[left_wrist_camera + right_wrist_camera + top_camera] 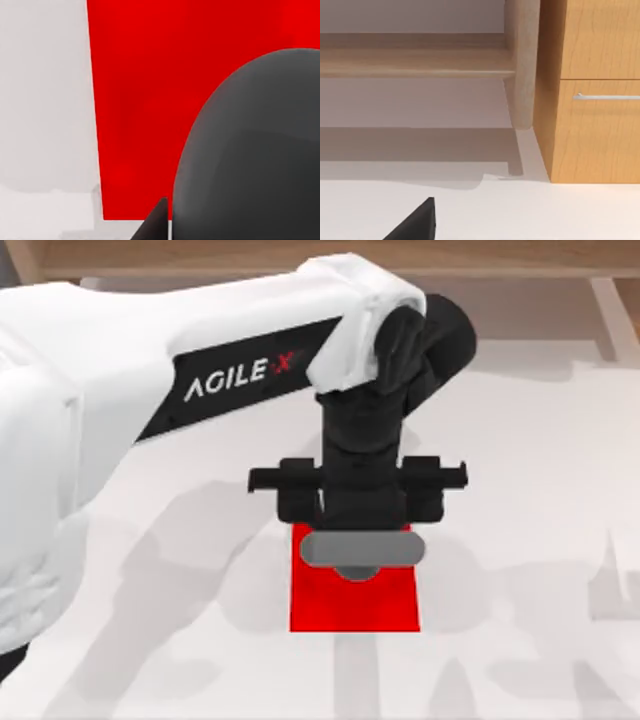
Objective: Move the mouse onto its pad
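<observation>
Top view: one pad (355, 602), a flat red square, lies on the pale table (520, 540) near the middle, and it serves as the landmark here. One mouse (362, 552), grey and rounded, sits over the pad's far edge, right under the left gripper (358, 540). One arm, the left, white with AGILE X lettering, reaches in from the table's left side and ends above the pad's far edge; its black gripper bar sticks out past the pad on both sides and hides that edge. Whether the fingers are spread or closed on the mouse cannot be told, since the wrist and bar cover them.

In the left wrist view the pad (145, 100) takes up much of the picture with the dark grey dome of the mouse (250, 160) in front of it; a strip of table (45, 110) runs beside the pad's edge, and a black fingertip (156, 224) pokes in just beside the mouse.

The right wrist view looks across the table (530, 210), away from the pad, at a wooden cabinet (595, 125) with one metal handle (607, 96) and one pale wooden leg (522, 65). A black finger (415, 222) of the right gripper shows at the edge; its state cannot be told.
</observation>
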